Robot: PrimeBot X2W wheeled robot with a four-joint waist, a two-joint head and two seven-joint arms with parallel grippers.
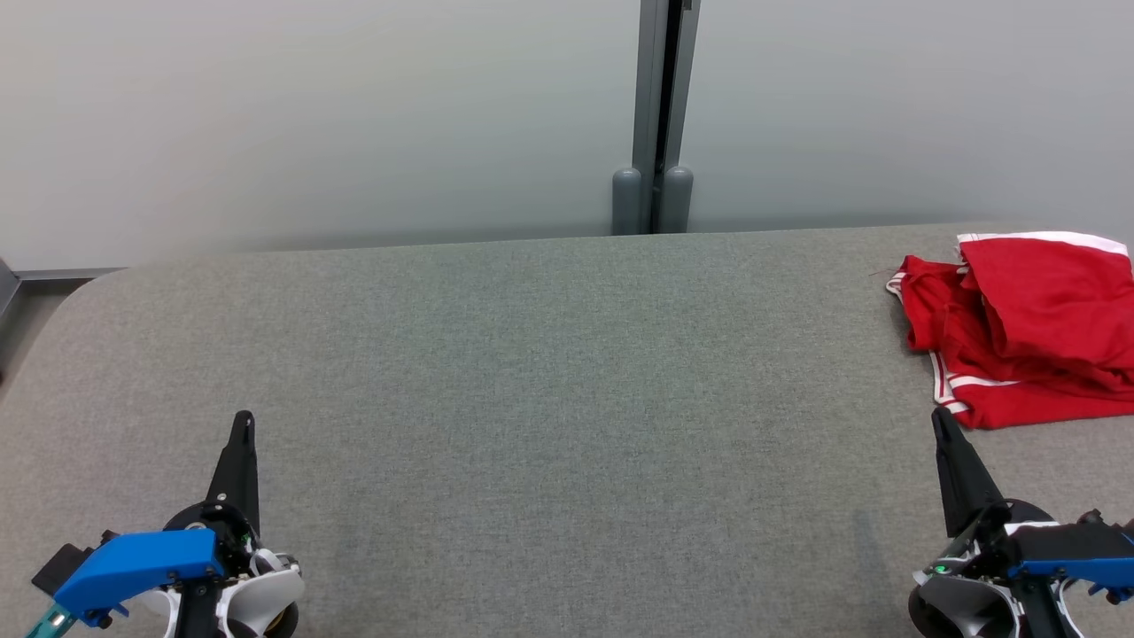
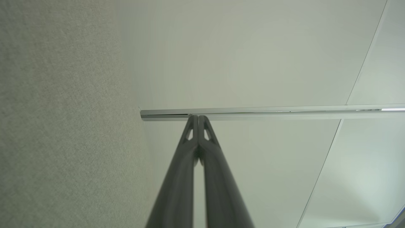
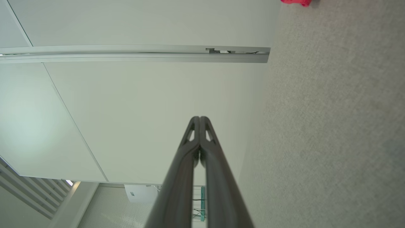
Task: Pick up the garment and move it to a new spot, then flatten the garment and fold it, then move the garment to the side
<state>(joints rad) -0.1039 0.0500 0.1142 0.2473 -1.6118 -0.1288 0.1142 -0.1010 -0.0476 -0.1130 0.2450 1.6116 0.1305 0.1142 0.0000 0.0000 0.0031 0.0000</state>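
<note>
The garment (image 1: 1028,332) is red with white trim and lies loosely folded at the far right of the grey table (image 1: 549,372), partly cut off by the head view's right edge. A sliver of it (image 3: 297,2) shows at the top of the right wrist view. My right gripper (image 1: 939,418) sits at the lower right, shut and empty, its tip just short of the garment's near edge. In its own wrist view the right gripper (image 3: 199,117) has both fingers pressed together. My left gripper (image 1: 244,416) rests at the lower left, shut and empty, far from the garment; its wrist view shows the left gripper (image 2: 198,116) closed too.
A pale wall stands behind the table, with a grey vertical post (image 1: 656,115) at its middle. The table's far left corner (image 1: 97,283) is rounded, with floor beyond it.
</note>
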